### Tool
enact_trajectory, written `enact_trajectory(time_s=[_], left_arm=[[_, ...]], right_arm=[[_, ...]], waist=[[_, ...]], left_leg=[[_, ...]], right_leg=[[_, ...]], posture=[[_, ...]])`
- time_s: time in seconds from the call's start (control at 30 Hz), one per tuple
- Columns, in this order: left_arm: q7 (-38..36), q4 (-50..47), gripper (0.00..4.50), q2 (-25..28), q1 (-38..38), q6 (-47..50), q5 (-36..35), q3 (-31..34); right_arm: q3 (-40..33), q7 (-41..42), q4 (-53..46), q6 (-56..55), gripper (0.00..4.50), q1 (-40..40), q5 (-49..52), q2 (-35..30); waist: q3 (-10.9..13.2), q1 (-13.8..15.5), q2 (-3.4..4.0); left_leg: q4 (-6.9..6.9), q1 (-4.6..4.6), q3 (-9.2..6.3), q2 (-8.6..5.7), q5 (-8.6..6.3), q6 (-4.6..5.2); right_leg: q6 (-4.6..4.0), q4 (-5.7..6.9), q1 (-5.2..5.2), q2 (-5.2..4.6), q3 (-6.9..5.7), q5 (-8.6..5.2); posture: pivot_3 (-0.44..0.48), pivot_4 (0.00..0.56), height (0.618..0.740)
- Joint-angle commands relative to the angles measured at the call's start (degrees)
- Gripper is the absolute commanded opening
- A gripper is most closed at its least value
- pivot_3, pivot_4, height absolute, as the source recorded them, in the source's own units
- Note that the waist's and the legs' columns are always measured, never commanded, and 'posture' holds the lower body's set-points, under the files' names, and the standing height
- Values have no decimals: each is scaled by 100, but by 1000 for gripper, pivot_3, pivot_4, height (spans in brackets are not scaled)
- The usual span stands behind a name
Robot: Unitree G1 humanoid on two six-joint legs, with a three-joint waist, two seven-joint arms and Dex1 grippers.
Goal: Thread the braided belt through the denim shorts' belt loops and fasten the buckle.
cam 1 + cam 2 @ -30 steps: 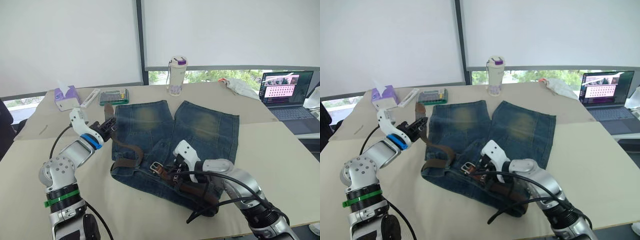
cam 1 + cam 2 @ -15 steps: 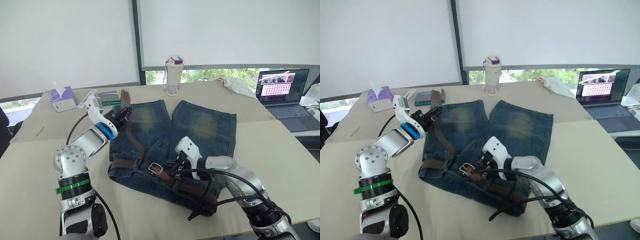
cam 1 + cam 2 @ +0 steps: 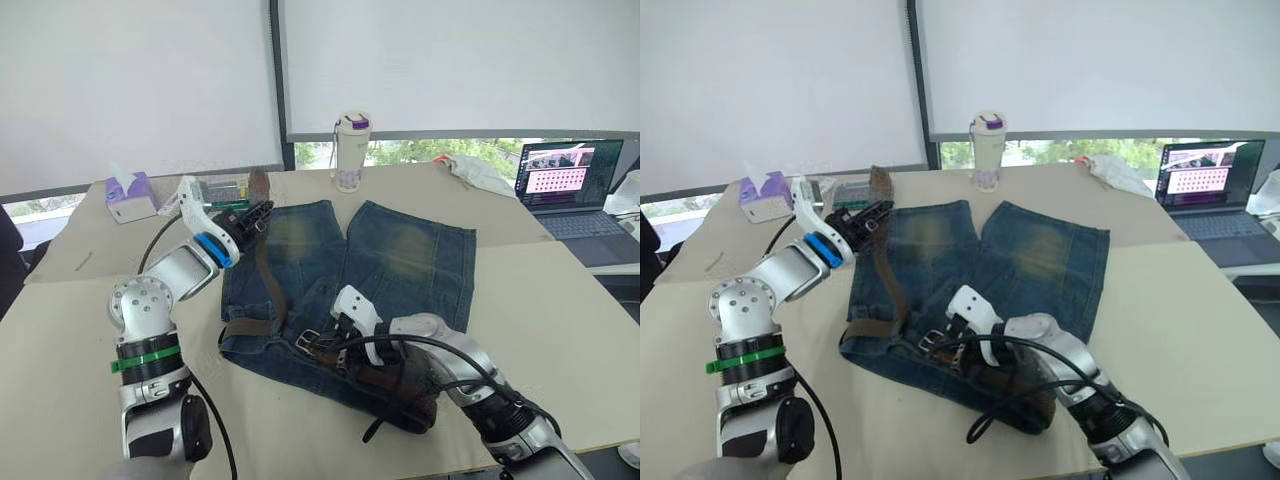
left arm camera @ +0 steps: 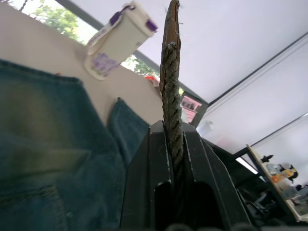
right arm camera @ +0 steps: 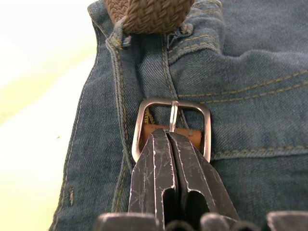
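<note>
Two grippers are working opposite ends of the braided belt (image 3: 262,262), and the step in hand looks like the last one: bringing the tip to the buckle. On the robot's left, the left gripper (image 3: 252,213) is pinching the belt near its reddish-brown leather tip (image 4: 171,21), jaws closed flat on the woven strap, with the tip standing up beyond the fingertips. That arm is reaching forward over the left leg of the denim shorts (image 3: 400,262), elbow bent, holding the strap lifted off the cloth. From there the strap is running down to the waistband at the shorts' near edge and along it.

Moving right, the buckle (image 5: 172,126) is lying flat on the waistband, and the right gripper (image 5: 168,139) is bearing down on its leather end, jaws pressed together with nothing visible between them. The right arm is stretching low across the near edge of the table (image 3: 560,300).

Next, I judge, the left arm needs to swing the tip across and feed it through the frame while the right is pinning the buckle steady.
</note>
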Motion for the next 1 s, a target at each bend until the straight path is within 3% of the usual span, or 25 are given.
enact_trajectory(time_s=[0.03, 0.23, 0.37, 0.47, 0.57, 0.7, 0.8, 0.9, 1.0], left_arm=[[-26, -93, 0, -191, -564, 72, -328, -210], [-265, -7, 0, -770, -881, 601, -611, -918], [249, 548, 0, -1294, -893, 1240, -895, -1071], [296, 666, 0, -1185, -809, 1621, -555, -1372], [100, 651, 1041, -870, -830, 1654, -535, -1236], [-569, 662, 2397, 7, -824, 1529, -301, -1163], [-1367, 485, 3371, 674, -703, 1503, 4, -1561], [-2079, 167, 3371, 1036, -443, 1590, 115, -1978], [-2059, 59, 3371, 806, -268, 1545, 125, -1983]], right_arm=[[265, 25, 300, -96, 46, 56, -253, 42], [269, 17, 285, -143, 46, 245, -369, 44], [221, -30, 183, -179, 46, 314, -406, 22], [180, -77, 33, -245, 46, 411, -429, -15], [128, -138, -97, -240, 0, 521, -451, -22], [59, -221, -166, -275, 0, 625, -453, -1], [51, -211, -155, -321, 0, 621, -464, -12], [54, -179, -104, -389, 0, 588, -479, -6], [74, -156, -69, -409, 0, 563, -497, 9]], waist=[[0, 6, 0], [-6, -11, 9], [-9, -15, 14], [-9, -16, 14], [-11, -31, 19], [-12, -38, 28], [-11, -13, 29], [-10, -4, 32], [-9, 16, 31]], left_leg=[[0, 0, -1, 0, 0, 0], [1, 2, -2, 0, 0, 0], [1, 3, -1, -1, 0, 0], [2, 5, -2, -5, -1, 1], [0, 3, 0, -7, 0, 0], [-4, 4, -1, -6, 1, -3], [-4, 6, -6, -16, 1, -3], [-4, 8, -9, -26, 1, -2], [-2, 8, -18, -18, 1, -2]], right_leg=[[0, -1, 0, 0, 0, 0], [0, 1, 7, -1, 0, 0], [1, 0, 7, 0, 2, 0], [2, 0, 9, -1, 2, -1], [2, 2, 4, 1, 4, -1], [2, 0, 1, 1, 4, -1], [3, -1, 3, 0, -2, -2], [4, -2, 8, -2, -3, -3], [5, -3, 10, -4, -8, -3]], posture=[[0, 150, 740], [0, 150, 740], [0, 150, 740], [0, 150, 740], [0, 150, 740], [0, 150, 740], [0, 150, 740], [0, 150, 740], [0, 150, 740]])
